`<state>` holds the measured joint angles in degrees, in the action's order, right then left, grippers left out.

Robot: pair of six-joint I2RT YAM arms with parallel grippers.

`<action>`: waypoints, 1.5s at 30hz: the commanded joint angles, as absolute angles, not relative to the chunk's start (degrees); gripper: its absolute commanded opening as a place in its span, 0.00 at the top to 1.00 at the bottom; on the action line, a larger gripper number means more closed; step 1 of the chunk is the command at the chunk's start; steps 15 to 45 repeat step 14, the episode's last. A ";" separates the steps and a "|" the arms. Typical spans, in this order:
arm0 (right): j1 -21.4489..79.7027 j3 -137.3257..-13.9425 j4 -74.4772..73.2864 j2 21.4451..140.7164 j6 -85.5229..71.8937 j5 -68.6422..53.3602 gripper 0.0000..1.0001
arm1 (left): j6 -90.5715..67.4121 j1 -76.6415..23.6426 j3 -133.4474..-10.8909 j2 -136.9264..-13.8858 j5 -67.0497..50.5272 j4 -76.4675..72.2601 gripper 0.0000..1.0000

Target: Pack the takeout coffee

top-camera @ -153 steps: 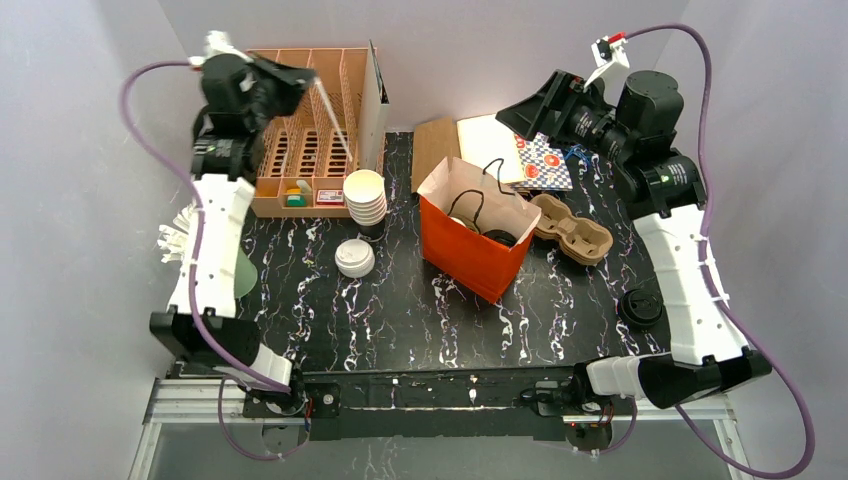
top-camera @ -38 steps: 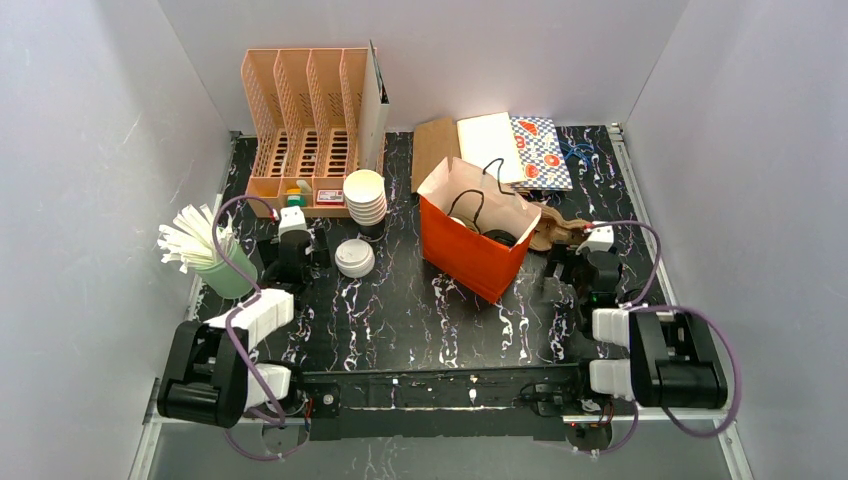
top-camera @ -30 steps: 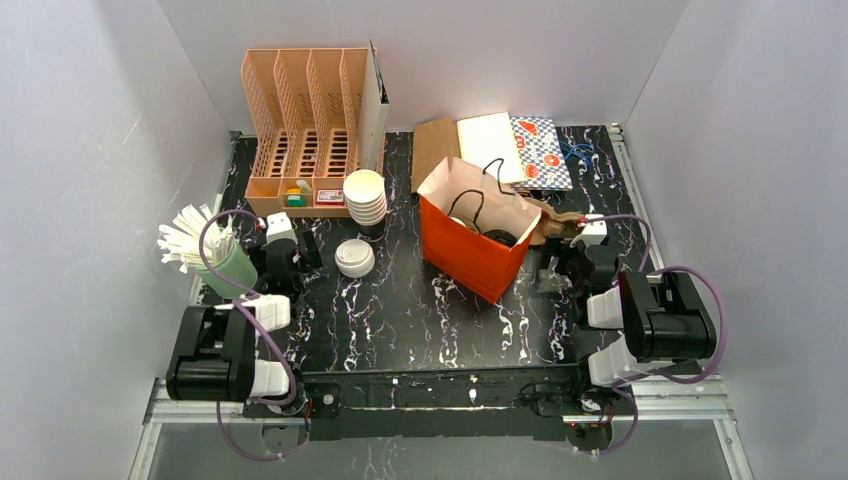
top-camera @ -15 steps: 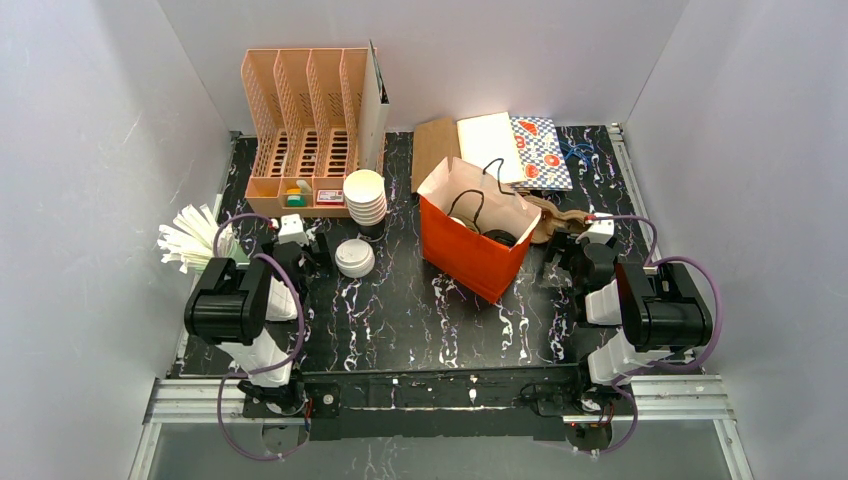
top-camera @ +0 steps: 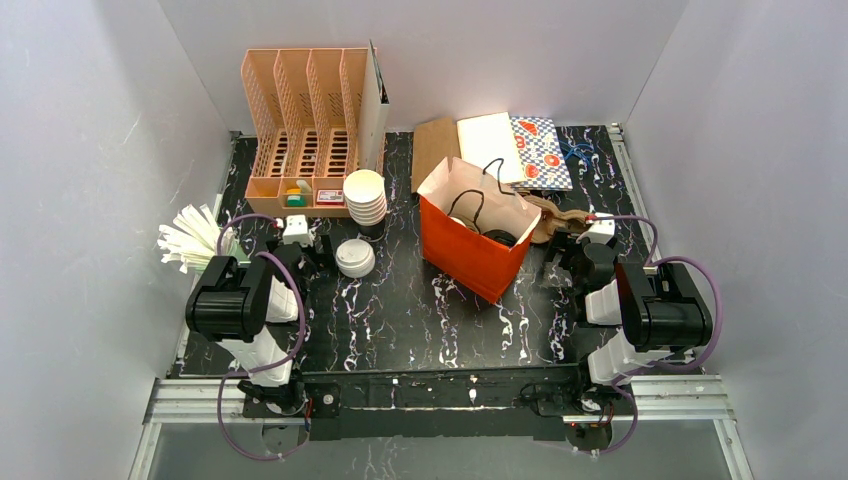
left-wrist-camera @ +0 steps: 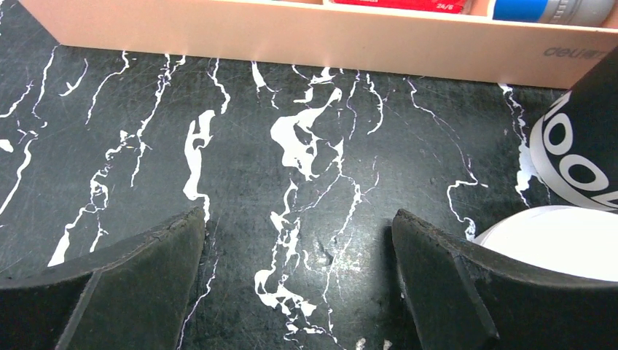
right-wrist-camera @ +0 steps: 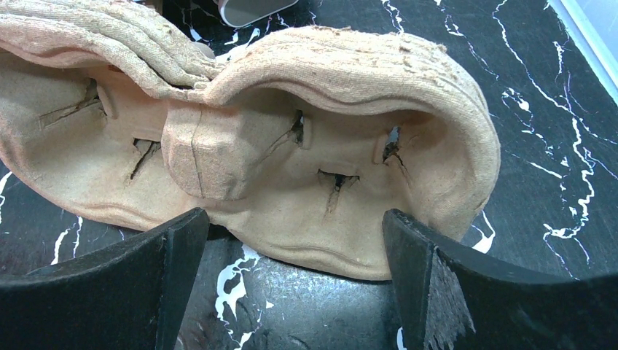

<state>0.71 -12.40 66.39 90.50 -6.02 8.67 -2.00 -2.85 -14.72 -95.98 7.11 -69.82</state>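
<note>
The takeout coffee seems to be packed. Two round lids, one white (top-camera: 462,222) and one black (top-camera: 498,237), show in the mouth of the orange paper bag (top-camera: 470,258). The cups under them are hidden, and I take them to stand upright. The bag's mouth faces up with its black cord handles slack across it, and its long side runs aslant.

The bag stands just beside the right gripper (top-camera: 562,258), to that gripper's left. From the left gripper (top-camera: 300,248) it lies well off to the right, past a stack of white lids (left-wrist-camera: 554,240). So the right arm is the nearer one for any touch on the bag.

Both grippers have their fingers spread wide and hold nothing. Straight ahead of the right one, between its fingers, lies an empty moulded-pulp cup carrier (right-wrist-camera: 328,160). Ahead of the left one is the base of the peach desk organiser (left-wrist-camera: 291,44).

Readable writing:
- The organiser has small grey lettering beginning "del", ending at the dark cup.
- A red box inside it shows "24/6".
- A dark cup (left-wrist-camera: 583,138) ahead and to the left gripper's right carries big white rounded letters, of which only "OO" shows.
</note>
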 commanded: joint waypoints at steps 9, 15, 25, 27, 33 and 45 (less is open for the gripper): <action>0.57 -13.79 70.14 91.15 -6.06 9.84 0.02 | -0.22 -3.25 -15.37 -96.43 5.63 -71.19 0.02; 0.56 -13.73 70.14 91.21 -6.06 9.88 0.02 | -0.26 -3.34 -15.27 -96.13 5.73 -70.93 0.02; 0.56 -13.73 70.14 91.21 -6.06 9.88 0.02 | -0.26 -3.34 -15.27 -96.13 5.73 -70.93 0.02; 0.56 -13.73 70.14 91.21 -6.06 9.88 0.02 | -0.26 -3.34 -15.27 -96.13 5.73 -70.93 0.02; 0.56 -13.73 70.14 91.21 -6.06 9.88 0.02 | -0.26 -3.34 -15.27 -96.13 5.73 -70.93 0.02; 0.56 -13.73 70.14 91.21 -6.06 9.88 0.02 | -0.26 -3.34 -15.27 -96.13 5.73 -70.93 0.02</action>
